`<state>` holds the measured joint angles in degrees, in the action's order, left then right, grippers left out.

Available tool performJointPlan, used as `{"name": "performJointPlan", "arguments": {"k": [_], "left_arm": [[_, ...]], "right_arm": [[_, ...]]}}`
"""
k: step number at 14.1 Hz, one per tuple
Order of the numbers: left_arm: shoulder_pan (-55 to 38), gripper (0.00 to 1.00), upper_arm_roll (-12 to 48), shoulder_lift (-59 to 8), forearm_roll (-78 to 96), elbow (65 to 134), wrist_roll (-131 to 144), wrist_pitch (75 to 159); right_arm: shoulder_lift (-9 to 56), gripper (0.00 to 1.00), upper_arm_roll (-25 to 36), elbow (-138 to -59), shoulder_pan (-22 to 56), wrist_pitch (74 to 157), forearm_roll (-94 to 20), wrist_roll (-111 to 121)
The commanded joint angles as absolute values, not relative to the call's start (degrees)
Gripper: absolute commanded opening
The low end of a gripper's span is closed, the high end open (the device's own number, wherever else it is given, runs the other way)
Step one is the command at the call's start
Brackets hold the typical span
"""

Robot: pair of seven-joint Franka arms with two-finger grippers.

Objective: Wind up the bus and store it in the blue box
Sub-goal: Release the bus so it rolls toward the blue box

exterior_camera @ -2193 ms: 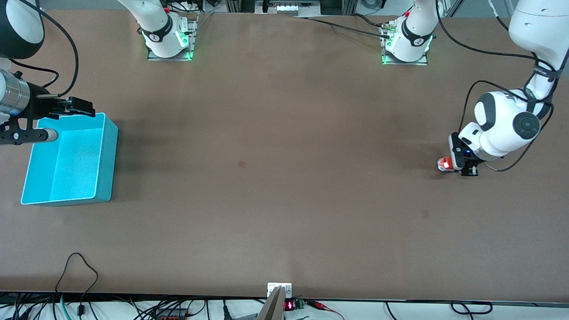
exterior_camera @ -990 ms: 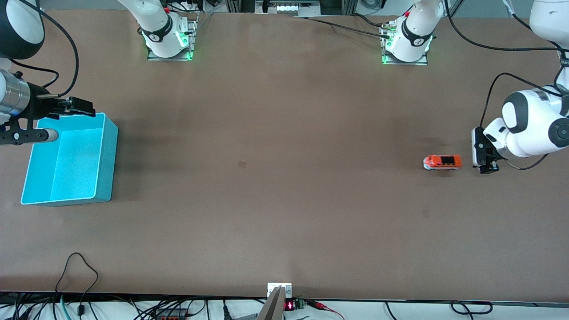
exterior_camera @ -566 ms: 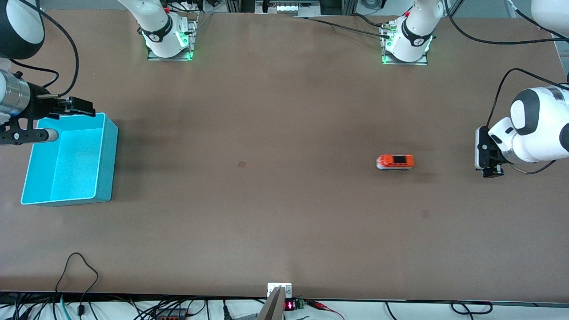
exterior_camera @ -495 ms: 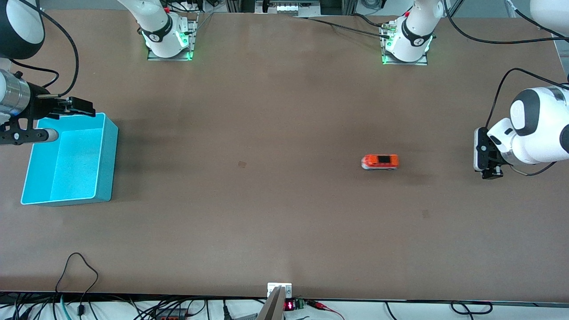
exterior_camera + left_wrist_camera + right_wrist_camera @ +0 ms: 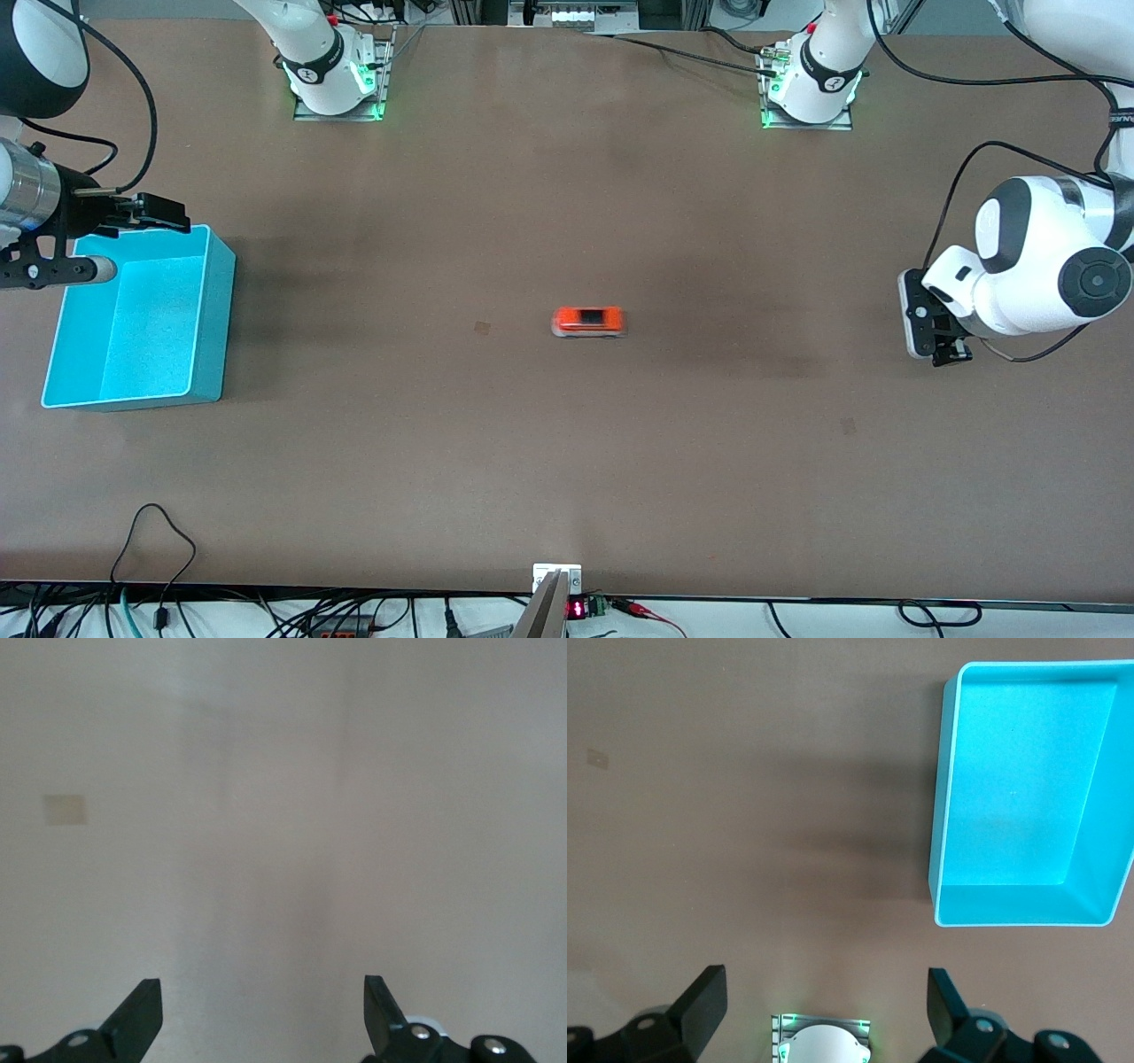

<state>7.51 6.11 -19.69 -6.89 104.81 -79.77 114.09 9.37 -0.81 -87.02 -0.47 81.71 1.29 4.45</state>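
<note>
The small orange bus (image 5: 588, 322) stands alone on its wheels near the middle of the brown table, touched by neither gripper. The empty blue box (image 5: 142, 319) sits at the right arm's end of the table; the right wrist view looks down into the blue box (image 5: 1010, 815). My right gripper (image 5: 133, 241) hangs open over the box's edge nearest the robot bases, and the right wrist view shows the gripper (image 5: 826, 1001) holding nothing. My left gripper (image 5: 923, 330) is open over bare table at the left arm's end, far from the bus. In the left wrist view, that gripper (image 5: 262, 1010) has only tabletop under it.
The two arm bases (image 5: 337, 80) (image 5: 811, 89) stand along the table edge farthest from the front camera. The right arm's base (image 5: 819, 1041) shows in the right wrist view. A small square mark (image 5: 482, 328) lies on the table near the bus. Cables (image 5: 159, 549) run along the nearest edge.
The bus, released by the left gripper, has rolled from the left arm's end to the middle of the table, toward the box. The left arm drew back, then shifted slightly. The right arm has not moved.
</note>
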Motion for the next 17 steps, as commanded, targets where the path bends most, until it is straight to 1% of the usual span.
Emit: {"name": "performJointPlan", "arguments": {"k": [1, 5, 12, 15, 17], "left_arm": [[5.46, 1.0, 5.71, -19.6, -5.89, 101.0, -74.46, 112.59], [5.1, 1.0, 5.71, -19.51, 0.95, 99.23, -69.18, 112.94], [4.75, 1.0, 5.63, -19.42, 1.23, 95.54, -56.89, 112.76], [4.75, 1.0, 5.01, -19.34, 1.05, 92.03, -45.57, 112.68], [4.75, 1.0, 4.75, -18.03, 0.97, 90.62, -37.22, 112.59]], "right_arm": [[9.14, 1.0, -0.97, -87.01, -0.61, 81.04, 1.41, 4.92], [9.14, 1.0, -1.05, -87.01, -0.61, 81.04, 1.41, 4.92], [9.23, 1.0, -1.05, -87.01, -0.53, 81.04, 1.32, 5.18], [9.4, 1.0, -0.97, -87.01, -0.7, 81.04, 1.32, 5.71], [9.49, 1.0, -0.97, -87.01, -0.7, 81.04, 1.23, 5.89]]}}
